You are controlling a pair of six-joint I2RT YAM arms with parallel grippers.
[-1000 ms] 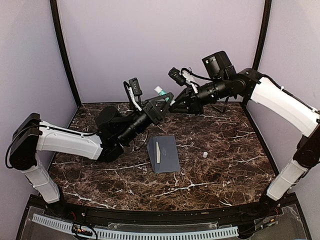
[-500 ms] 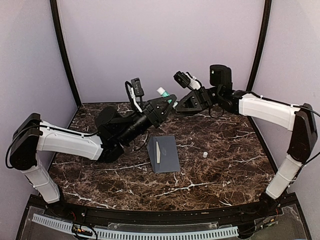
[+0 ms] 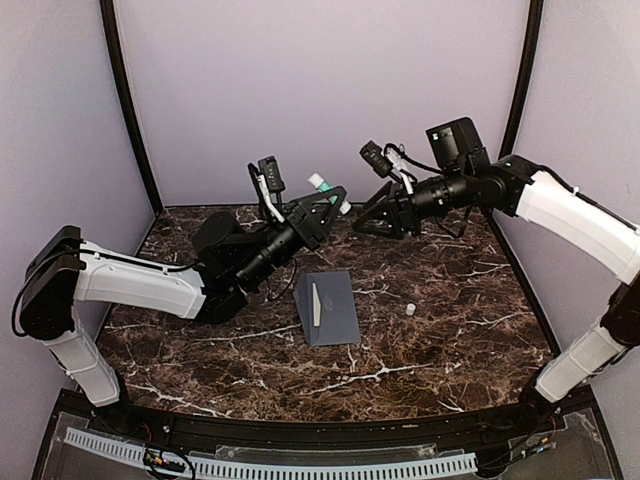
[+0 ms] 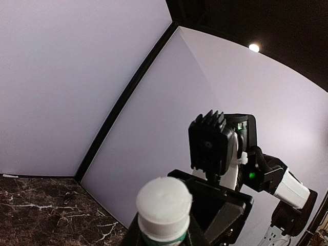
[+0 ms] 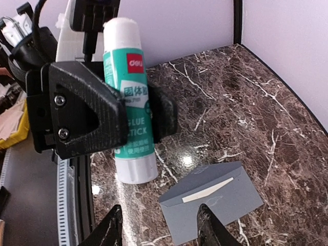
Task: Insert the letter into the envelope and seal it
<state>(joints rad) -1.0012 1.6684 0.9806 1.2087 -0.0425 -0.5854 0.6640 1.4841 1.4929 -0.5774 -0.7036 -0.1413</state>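
The slate grey-blue envelope [image 3: 328, 306] lies flat in the middle of the table, also seen in the right wrist view [image 5: 212, 200]. A thin cream strip [image 5: 207, 191] shows along its flap line; the letter is otherwise hidden. My left gripper [image 3: 330, 200] is raised above the table, shut on a green and white glue stick [image 3: 320, 183] [image 5: 128, 102], whose white end fills the bottom of the left wrist view [image 4: 164, 202]. My right gripper [image 3: 362, 222] [image 5: 160, 228] hovers just right of the stick, open, nothing between its fingers.
A small white cap-like piece [image 3: 410, 310] lies on the dark marble table [image 3: 430, 350] right of the envelope. Lilac walls close in the back and sides. The right arm's wrist camera [image 4: 215, 146] faces the left wrist camera closely.
The right gripper has pulled back to the right, away from the glue stick, and its fingers have spread. The left arm, glue stick and envelope have stayed put.
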